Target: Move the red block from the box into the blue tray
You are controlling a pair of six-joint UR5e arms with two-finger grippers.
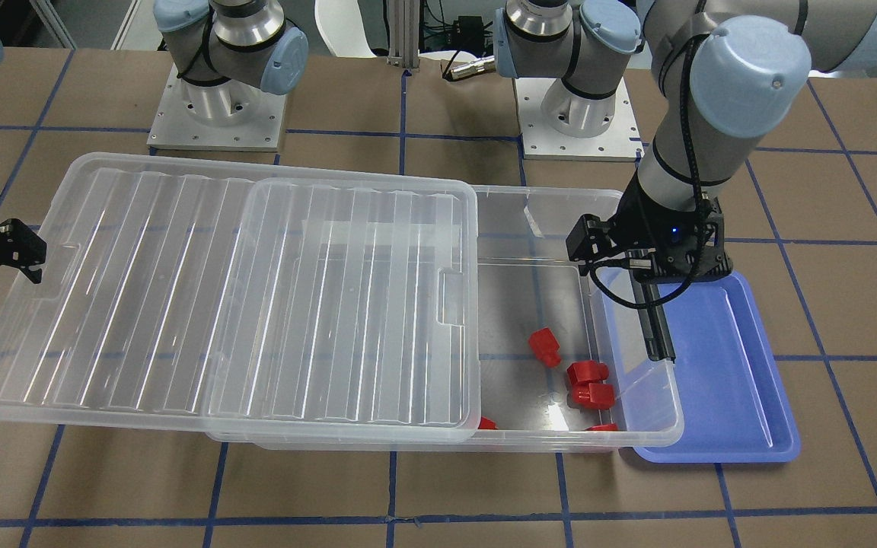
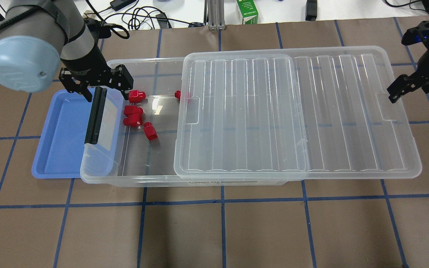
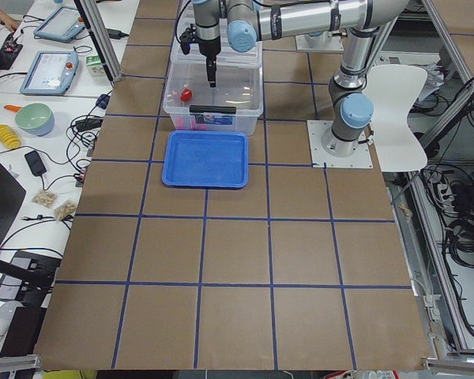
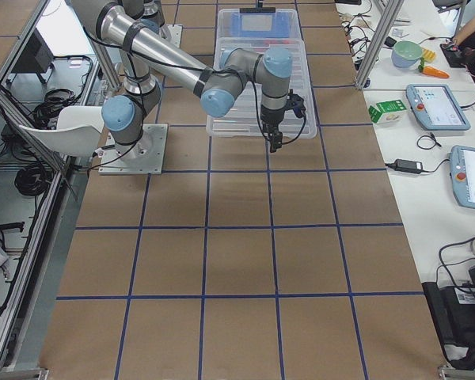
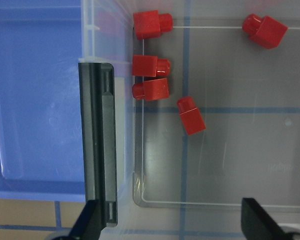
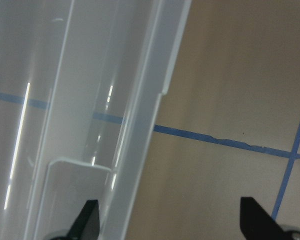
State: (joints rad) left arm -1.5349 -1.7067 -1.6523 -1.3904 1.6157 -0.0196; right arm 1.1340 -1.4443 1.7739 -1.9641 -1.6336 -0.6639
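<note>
Several near-identical red blocks (image 2: pixel 132 110) lie in the uncovered end of the clear box (image 2: pixel 132 181); they also show in the left wrist view (image 5: pixel 150 66). I cannot tell which one is the task's block. The blue tray (image 2: pixel 56 141) lies empty beside that end, partly under the box's rim and black latch (image 2: pixel 95 115). My left gripper (image 2: pixel 104 89) hovers open and empty over the latch end, above the blocks (image 1: pixel 587 373). My right gripper (image 2: pixel 404 87) is open and empty at the lid's far edge.
The ribbed clear lid (image 2: pixel 296 111) is slid toward the robot's right and covers most of the box, overhanging its end. One red block (image 2: pixel 179 95) lies half under the lid's edge. A green carton (image 2: pixel 247 11) and cables sit beyond the table's far side.
</note>
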